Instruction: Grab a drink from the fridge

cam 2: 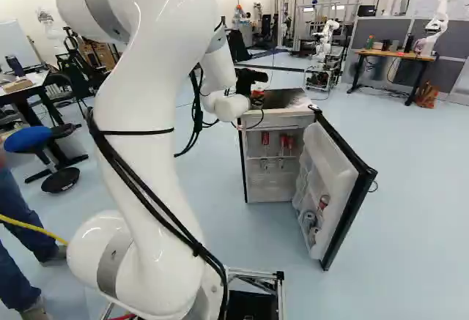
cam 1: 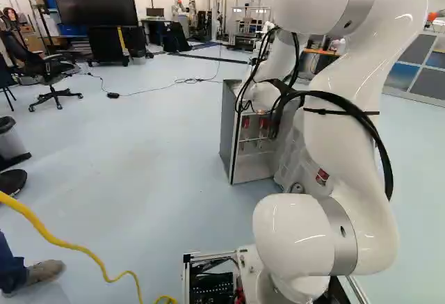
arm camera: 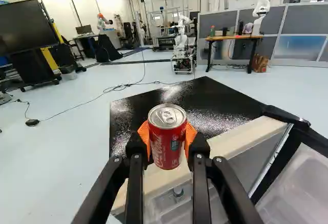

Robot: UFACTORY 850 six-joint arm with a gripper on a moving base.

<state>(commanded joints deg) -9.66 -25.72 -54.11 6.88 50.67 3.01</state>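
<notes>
Pale floor [cam 2: 418, 195], open fridge door [cam 2: 331, 170], gripper [cam 2: 256, 91] clamped on red can [arm camera: 165, 144], silver lid [arm camera: 167, 115] visible only in wrist view.

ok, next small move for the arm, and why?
Probably ease back from the fridge without dropping height: the can is pinched upright between the fingers, up by the fridge's top, so dipping might knock it. The door stands open.

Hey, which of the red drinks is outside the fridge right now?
The red can held between the gripper's orange pads; the other red ones are inside the fridge or in its door.
</notes>
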